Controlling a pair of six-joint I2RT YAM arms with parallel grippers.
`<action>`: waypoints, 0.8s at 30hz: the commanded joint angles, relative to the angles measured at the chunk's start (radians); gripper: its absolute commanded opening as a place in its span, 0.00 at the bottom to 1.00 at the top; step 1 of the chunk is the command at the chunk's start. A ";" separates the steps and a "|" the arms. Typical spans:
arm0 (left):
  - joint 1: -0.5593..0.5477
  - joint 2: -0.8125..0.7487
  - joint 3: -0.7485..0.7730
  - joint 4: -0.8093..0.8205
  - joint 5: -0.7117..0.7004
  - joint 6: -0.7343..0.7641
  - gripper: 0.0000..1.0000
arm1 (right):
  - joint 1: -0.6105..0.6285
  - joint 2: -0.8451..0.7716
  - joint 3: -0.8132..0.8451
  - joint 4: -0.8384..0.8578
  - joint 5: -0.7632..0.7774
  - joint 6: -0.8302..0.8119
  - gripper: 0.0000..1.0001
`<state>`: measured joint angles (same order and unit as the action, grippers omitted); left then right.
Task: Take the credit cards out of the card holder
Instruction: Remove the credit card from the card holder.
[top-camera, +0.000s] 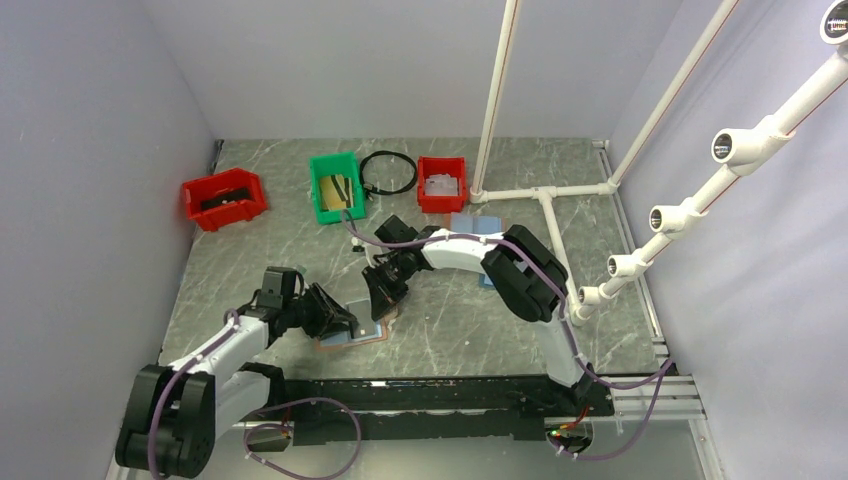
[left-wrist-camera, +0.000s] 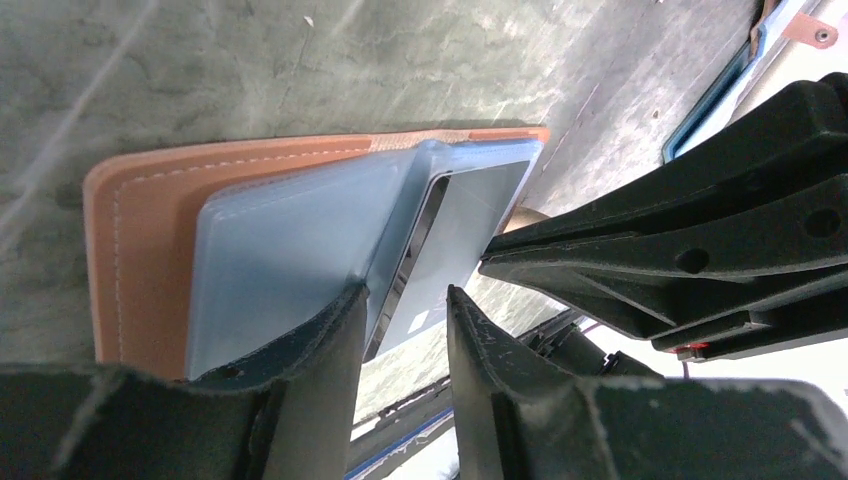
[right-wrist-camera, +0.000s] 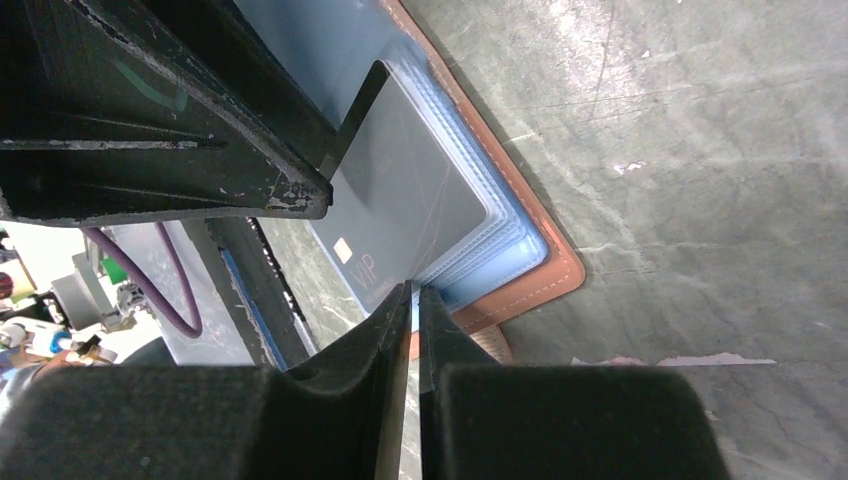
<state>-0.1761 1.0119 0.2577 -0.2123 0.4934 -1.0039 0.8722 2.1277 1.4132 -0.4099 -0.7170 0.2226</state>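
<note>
Currently, from left as I read it: left gripper, jaws apart, straddling the edge of a pale blue page, one finger resting on it. Card holder, lying open and flat on the table between both arms, brown cover down. Credit card, dark grey, on the page nearer the right arm. Right gripper, jaws narrowed to a slit on that card's edge.
</note>
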 joint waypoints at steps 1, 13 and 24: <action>0.001 0.049 -0.017 0.080 0.062 0.017 0.40 | 0.012 0.059 0.039 0.009 0.023 0.005 0.08; 0.001 -0.013 -0.053 0.161 0.092 -0.038 0.21 | 0.024 0.088 0.058 0.019 -0.021 0.038 0.02; 0.005 -0.159 -0.078 0.159 0.096 -0.076 0.00 | 0.021 0.091 0.050 -0.042 0.115 -0.020 0.01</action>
<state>-0.1604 0.9363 0.1661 -0.1074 0.5392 -1.0340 0.8616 2.1735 1.4639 -0.4564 -0.7536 0.2546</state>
